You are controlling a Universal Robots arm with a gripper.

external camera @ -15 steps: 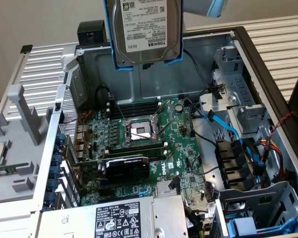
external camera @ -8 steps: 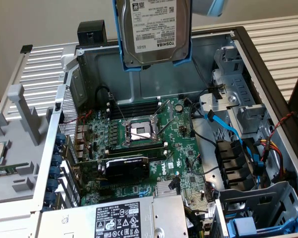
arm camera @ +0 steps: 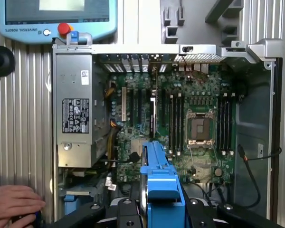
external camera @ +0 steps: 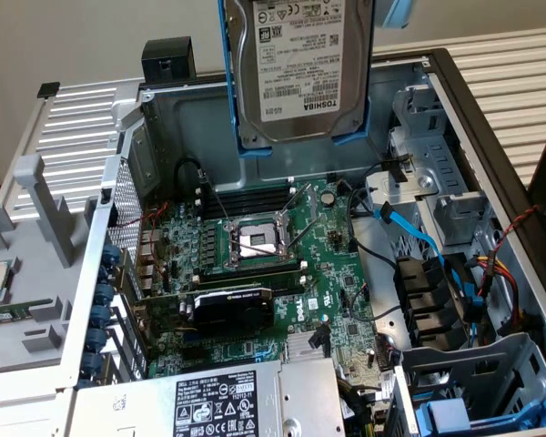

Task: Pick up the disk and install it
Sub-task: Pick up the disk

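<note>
While it hangs at twelve o'clock in the exterior view, above the open grey metal computer case (external camera: 164, 118), the flat silver-grey disk (external camera: 300, 73) in its bright blue plastic frame (arm camera: 159, 175) is picked up but not yet installed. The black gripper (arm camera: 161, 209), half closed, clamps that frame.

Silver-grey disk (external camera: 302, 77), white label (external camera: 306, 41) — bright blue carrier frame (arm camera: 159, 179).
</note>
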